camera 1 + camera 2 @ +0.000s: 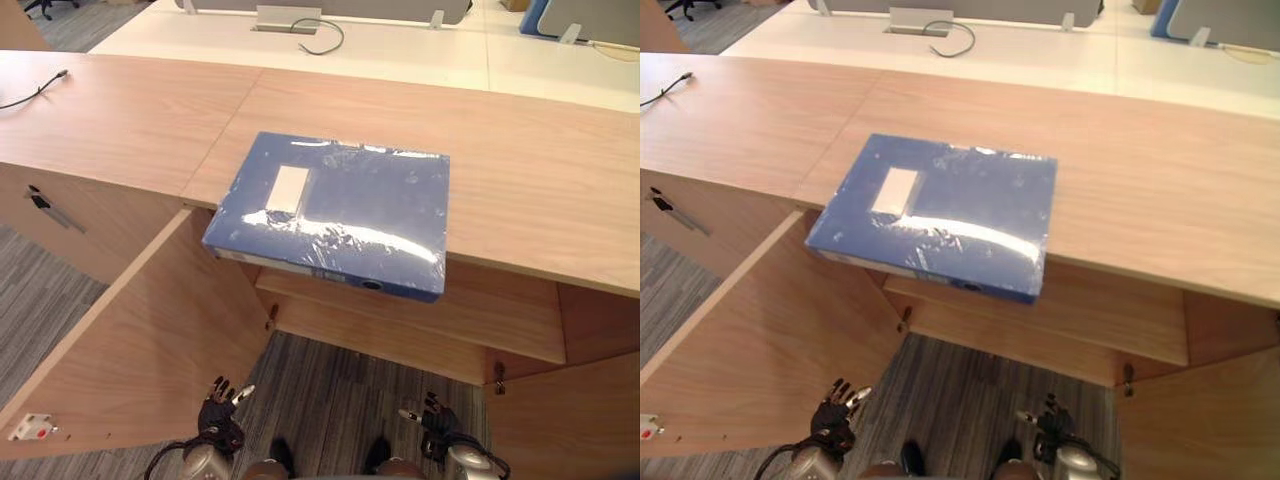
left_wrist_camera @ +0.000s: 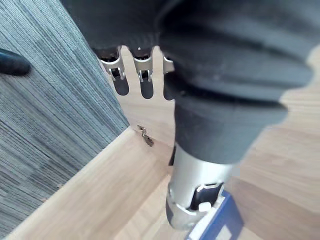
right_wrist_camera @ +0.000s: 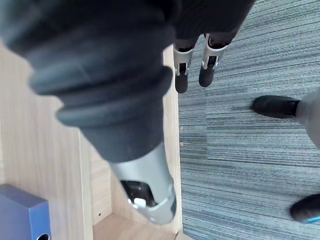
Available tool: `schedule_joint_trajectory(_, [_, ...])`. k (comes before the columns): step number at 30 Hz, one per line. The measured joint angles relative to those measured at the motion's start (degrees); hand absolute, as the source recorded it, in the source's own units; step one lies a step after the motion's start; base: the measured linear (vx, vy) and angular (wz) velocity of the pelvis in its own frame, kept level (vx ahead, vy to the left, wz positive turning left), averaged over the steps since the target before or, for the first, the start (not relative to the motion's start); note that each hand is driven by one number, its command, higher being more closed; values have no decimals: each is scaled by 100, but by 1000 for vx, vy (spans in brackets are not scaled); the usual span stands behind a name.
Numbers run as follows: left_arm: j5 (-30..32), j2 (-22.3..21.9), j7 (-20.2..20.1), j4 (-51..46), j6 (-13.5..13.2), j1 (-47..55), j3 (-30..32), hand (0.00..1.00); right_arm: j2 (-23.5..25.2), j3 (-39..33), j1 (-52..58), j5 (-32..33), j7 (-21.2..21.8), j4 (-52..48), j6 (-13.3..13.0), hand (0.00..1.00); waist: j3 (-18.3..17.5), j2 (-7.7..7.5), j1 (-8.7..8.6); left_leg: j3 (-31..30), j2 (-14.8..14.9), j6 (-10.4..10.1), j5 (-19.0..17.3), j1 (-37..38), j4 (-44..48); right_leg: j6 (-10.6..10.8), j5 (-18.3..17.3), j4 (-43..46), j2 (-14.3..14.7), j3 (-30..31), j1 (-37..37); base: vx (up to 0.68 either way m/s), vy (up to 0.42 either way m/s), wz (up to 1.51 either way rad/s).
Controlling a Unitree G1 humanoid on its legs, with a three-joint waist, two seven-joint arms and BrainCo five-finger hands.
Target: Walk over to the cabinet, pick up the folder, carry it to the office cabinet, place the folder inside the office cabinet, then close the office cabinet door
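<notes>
Blue film-wrapped box folder (image 1: 335, 210) lies mid-frame on the light wooden surface (image 1: 540, 170), near edge overhanging. Left hand (image 1: 221, 412) and right hand (image 1: 437, 420) hang at frame bottom, fingers loose, empty; best raise both and clasp its sides.

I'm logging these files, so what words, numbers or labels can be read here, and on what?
No text here can be read.
White label on top of the blue folder: looks blank.
Pale strip along the folder's spine: too small to read.
White sticker with red marks on the open cabinet door: too small to read.
</notes>
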Motion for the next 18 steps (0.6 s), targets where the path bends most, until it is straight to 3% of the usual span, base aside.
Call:
schedule_joint_trajectory(8, [-1189,-169,-216,-1956,-455,89,-525,0,-118,170,-145,-456,4,595,-11,0,-20,-3,20,-311,-74,6,150,11,-280,-30,170,-268,41,-156,94,3,-17,10])
schedule_joint_trajectory(10, [-1056,-257,-100,-2390,-571,127,-678,0,-78,212,-136,-467,-16,598,-12,0,-23,-7,26,-418,-101,6,150,6,-320,-19,192,-270,24,-249,120,-37,33,22])
schedule_joint_trajectory(12, [-407,-287,171,-2794,-676,220,-732,0,-8,286,-131,-469,-52,591,-21,0,-53,-15,49,-480,-123,9,150,7,-369,-11,243,-305,18,-290,133,-53,43,17])
schedule_joint_trajectory(14, [866,-309,804,-3021,-773,248,-677,0,116,447,-120,-468,-129,550,-41,0,-94,-25,86,-595,-154,33,150,7,-381,4,326,-404,15,-365,204,-69,30,17])
schedule_joint_trajectory(18, [2421,-503,1673,-3682,-808,444,-652,0,295,702,-41,-466,-271,530,-165,0,-110,-40,208,-678,-139,73,160,-1,-378,13,338,-363,-2,-385,213,-101,16,8])
